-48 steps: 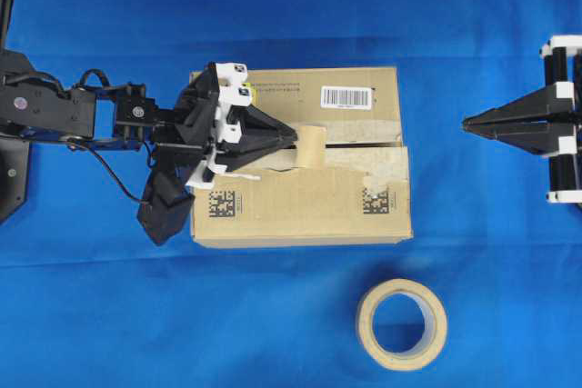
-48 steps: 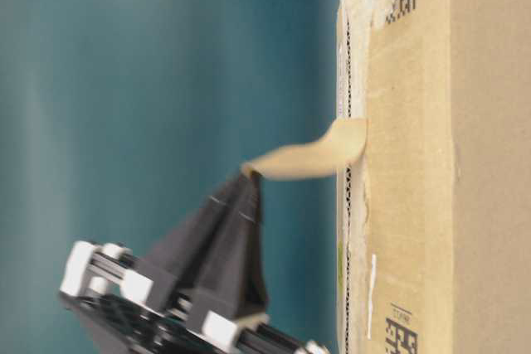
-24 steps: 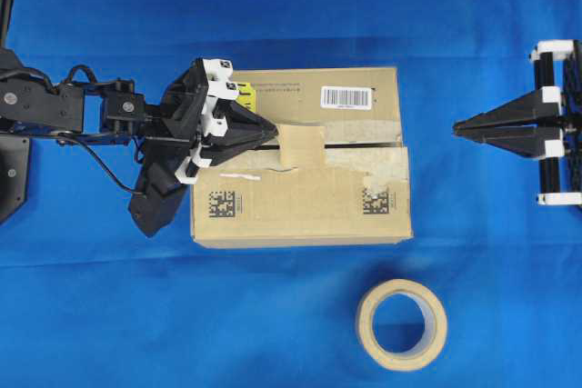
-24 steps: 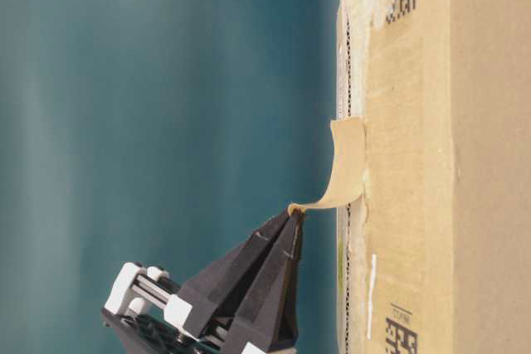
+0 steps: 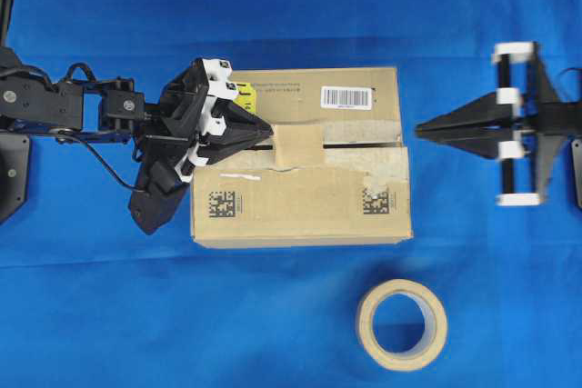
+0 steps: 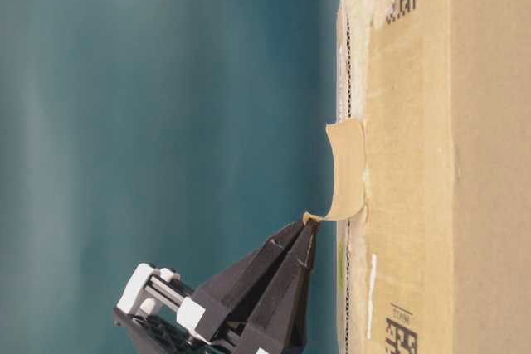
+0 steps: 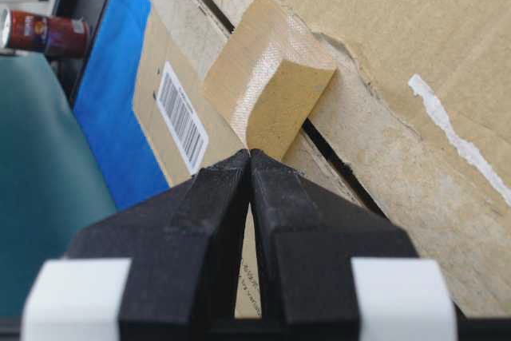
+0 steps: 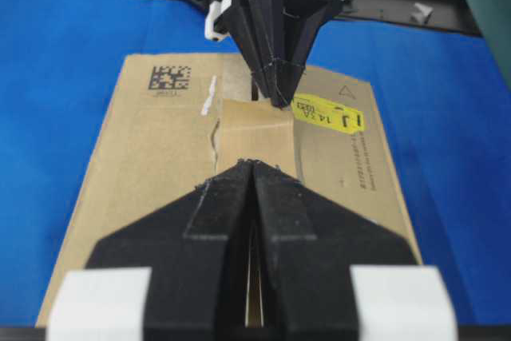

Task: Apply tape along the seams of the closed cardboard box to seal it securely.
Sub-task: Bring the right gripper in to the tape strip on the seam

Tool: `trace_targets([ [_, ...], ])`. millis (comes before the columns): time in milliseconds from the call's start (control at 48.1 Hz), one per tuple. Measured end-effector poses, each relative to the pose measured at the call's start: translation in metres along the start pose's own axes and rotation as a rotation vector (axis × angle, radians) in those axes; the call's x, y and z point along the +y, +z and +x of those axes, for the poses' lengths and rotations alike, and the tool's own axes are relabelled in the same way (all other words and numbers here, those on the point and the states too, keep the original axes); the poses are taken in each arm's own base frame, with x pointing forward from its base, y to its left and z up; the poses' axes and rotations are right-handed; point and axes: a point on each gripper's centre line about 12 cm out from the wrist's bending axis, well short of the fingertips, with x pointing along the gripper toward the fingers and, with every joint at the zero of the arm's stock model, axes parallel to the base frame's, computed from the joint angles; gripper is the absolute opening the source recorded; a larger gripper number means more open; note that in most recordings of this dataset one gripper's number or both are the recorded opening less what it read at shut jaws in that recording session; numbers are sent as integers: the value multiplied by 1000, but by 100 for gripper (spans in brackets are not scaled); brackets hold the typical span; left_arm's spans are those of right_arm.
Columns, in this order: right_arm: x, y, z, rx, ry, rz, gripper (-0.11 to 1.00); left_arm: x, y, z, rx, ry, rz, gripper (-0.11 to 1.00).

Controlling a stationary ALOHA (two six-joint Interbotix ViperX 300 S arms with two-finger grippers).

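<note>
1. Left gripper point(image 5: 269, 136) is pinched shut on one end of the tape point(image 5: 299, 145); the far end's stuck over the seams point(image 5: 364, 143).
2. Right gripper point(image 5: 420, 131) closed, empty, beside the cardboard box point(image 5: 300, 206).
3. Most of the seam's still untaped.

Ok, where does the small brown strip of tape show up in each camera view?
Overhead: tape on the box top, about at the centre, over the slit.
Table-level: tape arching off the box face, mid-frame.
Left wrist: tape upper centre, above the left claw.
Right wrist: tape centre.
Shared landmark: left claw tip at the tape's end.
</note>
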Motion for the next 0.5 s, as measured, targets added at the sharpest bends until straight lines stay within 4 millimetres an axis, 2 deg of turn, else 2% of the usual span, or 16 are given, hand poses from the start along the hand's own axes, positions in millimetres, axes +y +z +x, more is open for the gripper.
trace_targets([
  [125, -1, 2, 22, 10, -8, 23, 3, 0, 0, 0, 0, 0, 3, 2],
  [333, -1, 2, 66, 45, -15, 47, 59, 0, 0, 0, -1, 1, 5, 2],
  [374, -1, 2, 75, 54, -16, 46, 61, 0, 0, 0, -1, 1, 6, 2],
  [499, 0, 2, 93, 62, -15, 49, 53, 0, 0, 0, 1, -1, 6, 2],
])
